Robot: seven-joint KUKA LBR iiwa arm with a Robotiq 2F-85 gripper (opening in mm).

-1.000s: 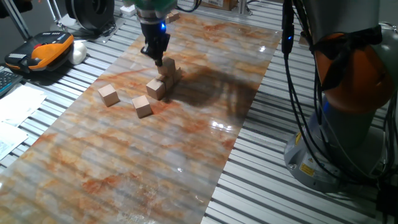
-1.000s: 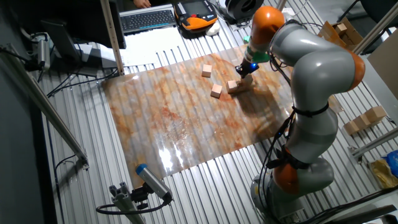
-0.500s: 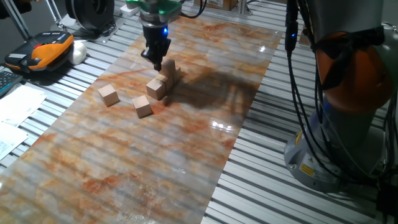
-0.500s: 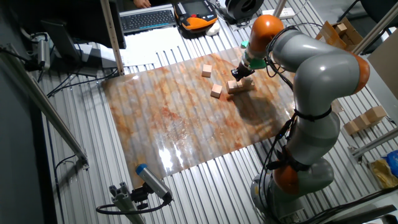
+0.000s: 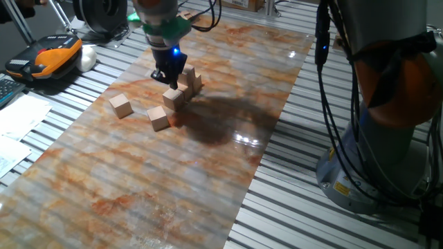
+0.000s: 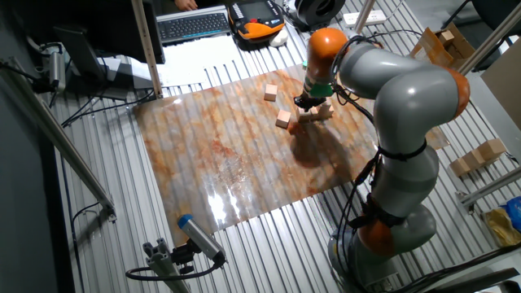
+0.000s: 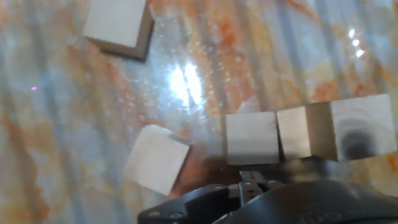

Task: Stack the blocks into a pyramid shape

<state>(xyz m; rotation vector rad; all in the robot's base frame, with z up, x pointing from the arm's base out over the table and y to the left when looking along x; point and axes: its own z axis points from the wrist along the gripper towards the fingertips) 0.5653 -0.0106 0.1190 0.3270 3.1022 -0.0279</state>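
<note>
The claw (image 5: 169, 77) hides part of the stacked blocks (image 5: 188, 81); it's clenched, not released.

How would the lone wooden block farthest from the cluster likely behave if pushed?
The lone block looks rigid and flat-faced, so it would probably slide, not roll. The glossy tabletop suggests low friction. Plain wood likely means light.

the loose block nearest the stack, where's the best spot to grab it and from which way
Come straight down on the loose block and pinch two opposite side faces. It lies flat on the marble sheet, apart from the stack and the other block, so every side looks clear for the end effector.
</note>
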